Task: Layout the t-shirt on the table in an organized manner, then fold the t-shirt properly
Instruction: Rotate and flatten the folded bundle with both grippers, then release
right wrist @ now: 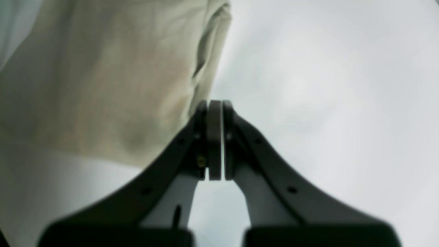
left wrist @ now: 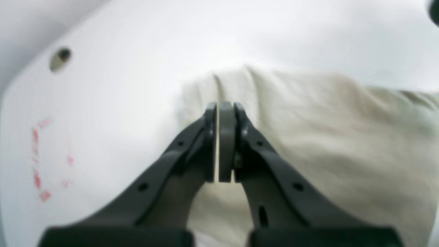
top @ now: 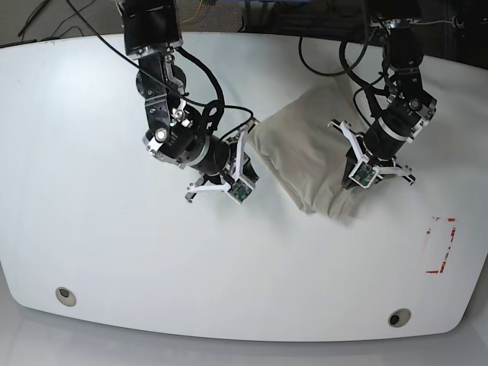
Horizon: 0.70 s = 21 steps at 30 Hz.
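White desk [top: 114, 252] mostly bare around folded t-shirt [top: 301, 152] near centre. Left tool [left wrist: 219, 113] clenched over shirt's edge, right tool [right wrist: 215, 109] clenched beside its other edge, gripping nothing. Only base view shows red tape outline [top: 441, 245] whole, well apart.

The large glossy white table [top: 114, 259] lies bare and open across its whole near half and far-left side, giving wide room to pass. Near the middle, the crumpled beige-grey cotton t-shirt [top: 301, 156] forms a low heap. The 2 black arms crowd it: the right gripper [top: 242, 156] shut at its one edge, the left gripper [top: 352, 187] shut over the other, leaving a wide gap above the cloth. Dark cables [top: 324, 57] trail along the far edge. 2 round grommet holes [top: 65, 296] and a red tape outline [top: 441, 244] lie flat.
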Tool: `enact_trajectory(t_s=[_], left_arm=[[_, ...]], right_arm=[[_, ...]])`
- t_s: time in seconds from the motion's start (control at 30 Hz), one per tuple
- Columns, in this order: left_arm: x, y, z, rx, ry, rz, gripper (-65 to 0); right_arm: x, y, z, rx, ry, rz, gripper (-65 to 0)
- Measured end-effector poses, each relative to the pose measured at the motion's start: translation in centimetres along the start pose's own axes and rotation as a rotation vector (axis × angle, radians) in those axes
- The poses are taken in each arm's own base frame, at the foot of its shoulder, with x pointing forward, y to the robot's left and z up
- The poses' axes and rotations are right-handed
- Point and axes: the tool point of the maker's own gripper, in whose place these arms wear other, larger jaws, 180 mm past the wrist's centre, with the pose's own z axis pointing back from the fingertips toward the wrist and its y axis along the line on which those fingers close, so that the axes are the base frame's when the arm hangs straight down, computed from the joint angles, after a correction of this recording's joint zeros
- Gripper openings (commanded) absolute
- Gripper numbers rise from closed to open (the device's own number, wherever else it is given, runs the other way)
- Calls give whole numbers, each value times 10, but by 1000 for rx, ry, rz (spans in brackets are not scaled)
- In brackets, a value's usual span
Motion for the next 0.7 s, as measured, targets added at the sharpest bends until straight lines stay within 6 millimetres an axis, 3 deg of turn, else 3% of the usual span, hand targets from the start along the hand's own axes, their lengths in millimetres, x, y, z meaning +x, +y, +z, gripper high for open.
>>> enact_trajectory(t_s=[0.3, 0.7], left_arm=[[-21, -51, 7, -64, 39, 125, -650], [-50, -88, 22, -110, 118, 199, -650]], right_arm=[[20, 5, -27, 54, -52, -15, -650], [24, 35, -64, 162, -103, -42, -650]])
